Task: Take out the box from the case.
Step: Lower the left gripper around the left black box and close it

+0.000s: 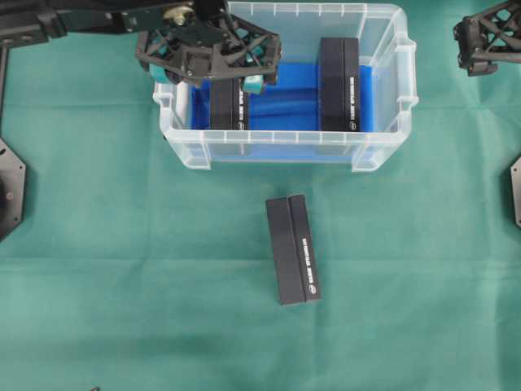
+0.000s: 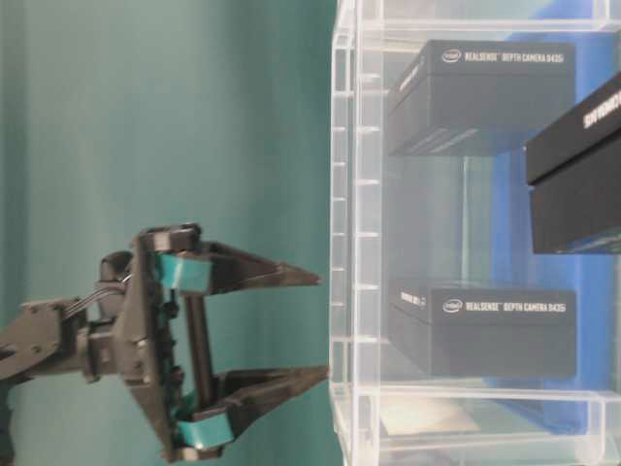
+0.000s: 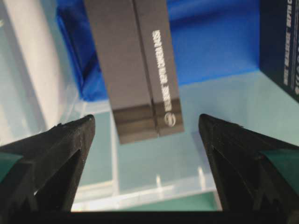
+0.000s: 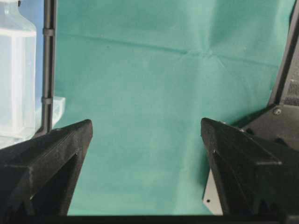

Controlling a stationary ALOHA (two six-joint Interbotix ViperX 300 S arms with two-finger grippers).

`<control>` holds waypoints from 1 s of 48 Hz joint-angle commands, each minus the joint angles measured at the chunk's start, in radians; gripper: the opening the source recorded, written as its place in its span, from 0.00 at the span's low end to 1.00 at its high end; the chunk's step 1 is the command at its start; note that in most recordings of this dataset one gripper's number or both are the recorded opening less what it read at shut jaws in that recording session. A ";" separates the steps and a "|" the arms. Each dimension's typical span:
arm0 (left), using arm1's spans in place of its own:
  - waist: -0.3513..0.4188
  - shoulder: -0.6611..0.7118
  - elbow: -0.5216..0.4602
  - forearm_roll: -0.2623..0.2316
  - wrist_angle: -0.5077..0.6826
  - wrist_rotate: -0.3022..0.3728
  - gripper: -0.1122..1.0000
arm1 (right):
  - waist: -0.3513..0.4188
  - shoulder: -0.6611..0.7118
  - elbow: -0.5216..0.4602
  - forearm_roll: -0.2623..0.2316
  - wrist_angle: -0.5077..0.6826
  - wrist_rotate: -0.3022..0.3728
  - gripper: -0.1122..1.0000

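The left gripper [image 1: 218, 75] hangs over the left end of the case [image 1: 383, 153], jaws spread wide and holding nothing. In the left wrist view, its fingertips [image 3: 79, 133] flank the near end of the left box [image 3: 140, 70] without touching it. That box stands on the blue cloth [image 1: 281, 102], and its long axis runs away from the gripper, across the case. A second box [image 1: 339, 83] stands toward the right end. The right gripper [image 1: 488, 41] hovers well apart over bare green table cover [image 1: 122, 269], equally wide and empty. A third box [image 1: 293, 248] lies outside. The left arm is judged nearer.
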 commanded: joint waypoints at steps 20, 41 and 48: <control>0.009 0.043 0.058 0.011 -0.067 -0.015 0.91 | 0.018 -0.009 -0.017 0.000 -0.003 -0.002 0.92; 0.020 0.052 0.115 0.011 -0.149 -0.046 0.91 | 0.031 -0.009 -0.017 0.002 -0.018 -0.003 0.92; 0.021 0.061 0.115 0.011 -0.163 -0.046 0.91 | 0.035 -0.009 -0.017 0.002 -0.028 -0.003 0.92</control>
